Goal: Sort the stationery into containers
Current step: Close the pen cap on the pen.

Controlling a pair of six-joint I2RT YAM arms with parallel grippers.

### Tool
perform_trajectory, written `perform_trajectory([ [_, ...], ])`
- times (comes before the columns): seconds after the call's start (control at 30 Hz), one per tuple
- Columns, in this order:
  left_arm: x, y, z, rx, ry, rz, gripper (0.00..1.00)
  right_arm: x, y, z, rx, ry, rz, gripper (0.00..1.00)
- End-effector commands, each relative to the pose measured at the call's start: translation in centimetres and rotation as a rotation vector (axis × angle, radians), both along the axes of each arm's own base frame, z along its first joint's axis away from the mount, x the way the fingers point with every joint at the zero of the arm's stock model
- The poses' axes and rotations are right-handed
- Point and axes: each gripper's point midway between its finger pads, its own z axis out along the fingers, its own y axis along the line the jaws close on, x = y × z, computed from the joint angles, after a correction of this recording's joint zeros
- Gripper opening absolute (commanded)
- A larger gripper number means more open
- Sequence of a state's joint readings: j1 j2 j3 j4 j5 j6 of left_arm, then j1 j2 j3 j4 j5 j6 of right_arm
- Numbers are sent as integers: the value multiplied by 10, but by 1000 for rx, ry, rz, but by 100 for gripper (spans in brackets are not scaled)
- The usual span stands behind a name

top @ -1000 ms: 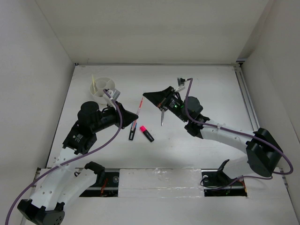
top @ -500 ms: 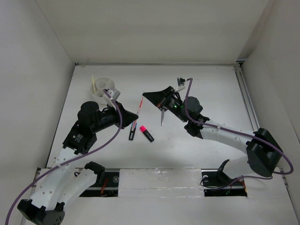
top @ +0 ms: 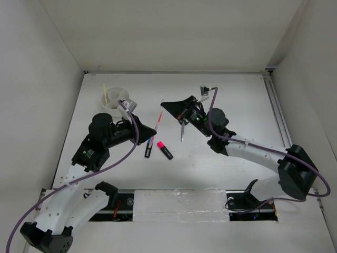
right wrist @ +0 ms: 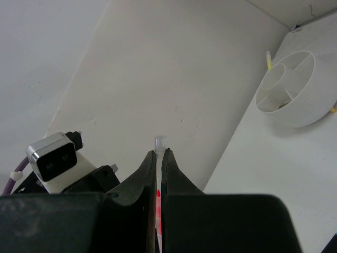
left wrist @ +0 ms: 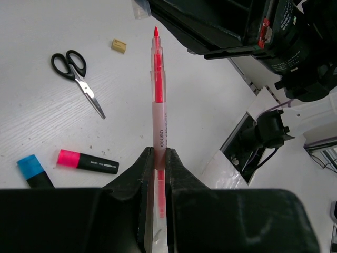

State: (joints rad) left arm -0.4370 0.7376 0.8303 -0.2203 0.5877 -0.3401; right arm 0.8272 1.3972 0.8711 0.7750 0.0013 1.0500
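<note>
My left gripper [top: 149, 137] [left wrist: 159, 153] is shut on the lower barrel of the thin pink pen [top: 157, 125] [left wrist: 157, 100] and holds it above the table, bare tip toward my right gripper [top: 163, 104] [right wrist: 159, 152]. My right gripper is shut on a thin clear cap [right wrist: 159, 141], just off the pen's tip. The round white bowl [top: 117, 100] [right wrist: 308, 100] stands far left with the yellow pen [top: 105, 92] leaning in it. The scissors [left wrist: 79, 79] [top: 181, 130], the tan block [left wrist: 119, 46], the pink-capped highlighter [left wrist: 87, 161] [top: 165, 150] and the blue-capped highlighter [left wrist: 34, 171] [top: 149, 150] lie on the table.
White walls enclose the table on the left, back and right. A metal rail [top: 278, 113] runs along the right side. The arm bases and cable slots sit at the near edge [top: 179, 203]. The left arm's wrist camera [right wrist: 52, 155] shows to the left of my right gripper.
My right gripper has drawn slightly up and back from the pen's tip. My left gripper has shifted a little, still holding the pink pen. The things on the table have not moved.
</note>
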Motion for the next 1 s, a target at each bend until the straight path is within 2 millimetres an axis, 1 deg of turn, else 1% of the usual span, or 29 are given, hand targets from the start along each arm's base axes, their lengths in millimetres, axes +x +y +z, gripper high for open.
perform_trajectory([
  [0.0,-1,-3,9,-17,-50,-28,0,-13,-7,51,101,-117,10,0],
  [0.07,1,-2,8,-15,-51,-19,0,-15,-9,54,107,-123,10,0],
  [0.23,1,-1,10,-17,-60,-10,0,-15,-9,54,107,-123,10,0],
  [0.3,1,-1,10,-17,-60,-10,0,-13,-6,48,94,-111,10,0],
  [0.37,1,1,13,-19,-71,0,0,-13,-6,48,94,-111,10,0],
  [0.4,1,1,13,-19,-71,0,0,-13,-6,44,87,-104,10,0],
  [0.5,1,3,15,-21,-80,9,0,-13,-6,44,87,-104,10,0],
  [0.53,1,3,15,-21,-80,9,0,-11,-4,40,80,-98,11,0],
  [0.63,1,3,15,-21,-80,9,0,-11,-4,40,80,-98,11,0],
  [0.7,2,4,19,-23,-89,20,0,-12,-3,40,78,-100,19,0],
  [0.73,2,4,19,-23,-89,20,0,-12,-3,35,72,-94,19,0],
  [0.83,4,3,17,-19,-81,20,0,-14,-2,35,69,-97,30,0],
  [0.87,4,3,17,-19,-81,20,0,-12,0,31,63,-90,30,0],
  [0.97,4,3,17,-19,-81,20,0,-15,0,34,76,-92,42,0],
])
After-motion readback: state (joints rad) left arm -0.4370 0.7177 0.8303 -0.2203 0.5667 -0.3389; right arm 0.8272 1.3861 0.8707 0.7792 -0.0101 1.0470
